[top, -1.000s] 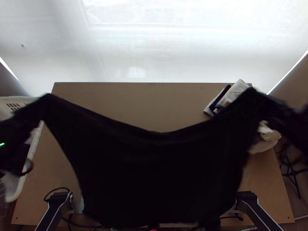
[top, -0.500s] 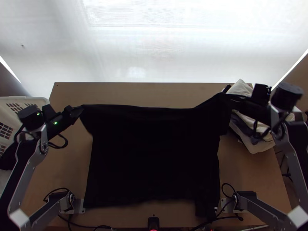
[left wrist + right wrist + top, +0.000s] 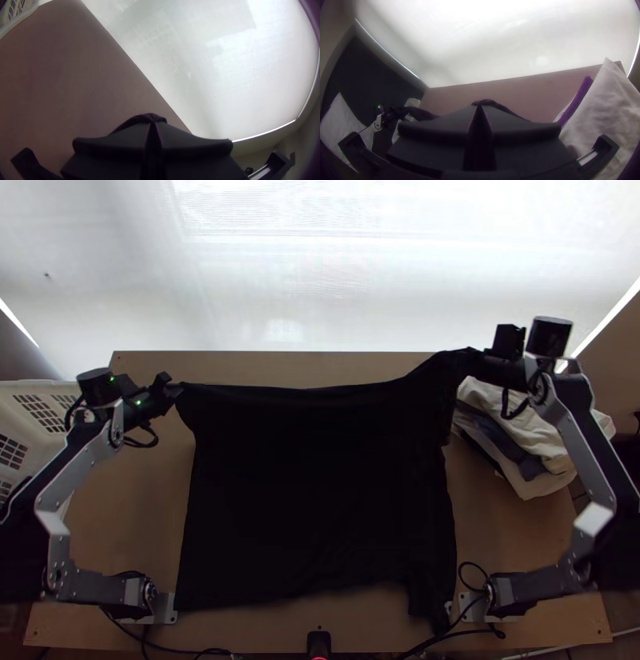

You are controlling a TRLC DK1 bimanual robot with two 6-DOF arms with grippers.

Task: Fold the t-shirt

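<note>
A white basket (image 3: 40, 388) sits at the worktop's (image 3: 264, 368) left edge; arms spread wide, left pincer (image 3: 176, 390) and right pincer (image 3: 470, 359) clamp the black t-shirt's (image 3: 320, 484) far corners.

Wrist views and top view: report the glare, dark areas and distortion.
Top view: glare on pale backdrop, black t-shirt too dark to show much surface detail; left wrist view: backdrop's lit edge looks bent, some corners darkened; right wrist view: backdrop largely washed out, lower corners dark.
</note>
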